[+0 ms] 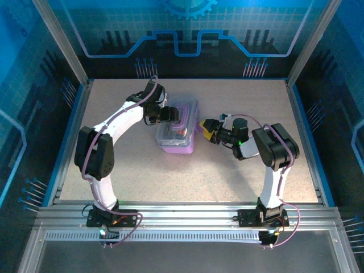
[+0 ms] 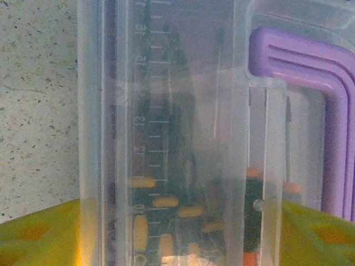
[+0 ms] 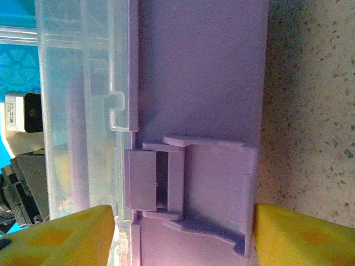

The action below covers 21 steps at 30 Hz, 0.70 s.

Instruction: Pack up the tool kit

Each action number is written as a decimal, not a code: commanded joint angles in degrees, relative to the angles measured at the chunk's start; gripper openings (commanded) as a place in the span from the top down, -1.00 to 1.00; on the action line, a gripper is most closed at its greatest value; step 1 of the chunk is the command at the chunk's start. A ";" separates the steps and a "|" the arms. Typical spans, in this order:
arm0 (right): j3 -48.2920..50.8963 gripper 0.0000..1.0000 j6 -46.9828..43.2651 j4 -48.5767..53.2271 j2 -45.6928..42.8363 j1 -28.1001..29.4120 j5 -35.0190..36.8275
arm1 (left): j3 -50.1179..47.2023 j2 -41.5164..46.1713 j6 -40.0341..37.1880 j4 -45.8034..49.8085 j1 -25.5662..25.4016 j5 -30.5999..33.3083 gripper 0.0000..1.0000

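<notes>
Blue-lit panels wall in a speckled beige desk (image 1: 114,170), with both arms reaching to its middle.

On the left, the left tool (image 1: 164,115) sits at the left side of the small rectangular translucent purple plastic case (image 1: 179,139), which lies flat on the desk between the two arms. In the left wrist view its yellow fingertips (image 2: 39,233) stand wide apart. The case's clear hinged lid (image 2: 166,83), with ruler marks moulded into it, runs between them, and the purple plastic handle (image 2: 333,111) is at the right. Whether the pads press on the case or only straddle it, I cannot tell. Through the lid show the slim screwdrivers (image 2: 166,201), blurred, with yellowish and orange handle parts, so the tools appear to be inside already.

On the right, the right tool (image 1: 205,129) faces the case's right side. The right wrist view shows its jaws spread, one yellow pad (image 3: 72,238) low on each side of the purple latch (image 3: 161,180). A sliver of gap shows beside the latch, so nothing is clamped.

The lid looks lowered onto the base, so the step in hand is most likely fastening the latch. Whether it has already snapped home is unclear. The next move probably calls for the right tool to press the latch flap firmly against the lid edge, squarely and without skidding off. Meanwhile the left tool would brace the case so it does not slide across the desk.
</notes>
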State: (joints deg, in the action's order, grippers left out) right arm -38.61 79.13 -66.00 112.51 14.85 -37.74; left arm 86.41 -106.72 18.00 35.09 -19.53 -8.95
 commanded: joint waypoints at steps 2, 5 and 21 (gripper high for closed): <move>-1.55 -0.27 0.41 -6.01 -3.86 0.55 -2.66 | -2.59 -4.53 0.95 4.64 -0.86 -5.01 0.14; -0.89 -0.23 0.67 -6.07 -4.66 0.54 -2.36 | -2.56 -4.77 0.99 4.78 -0.93 -4.96 0.13; -4.02 -0.17 1.48 -4.31 -5.16 1.58 -3.46 | -1.94 -5.70 0.83 5.25 -1.52 -5.97 0.11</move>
State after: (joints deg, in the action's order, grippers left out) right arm -39.00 79.35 -60.90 109.71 14.57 -36.47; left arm 86.63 -106.98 18.02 35.22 -19.27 -9.52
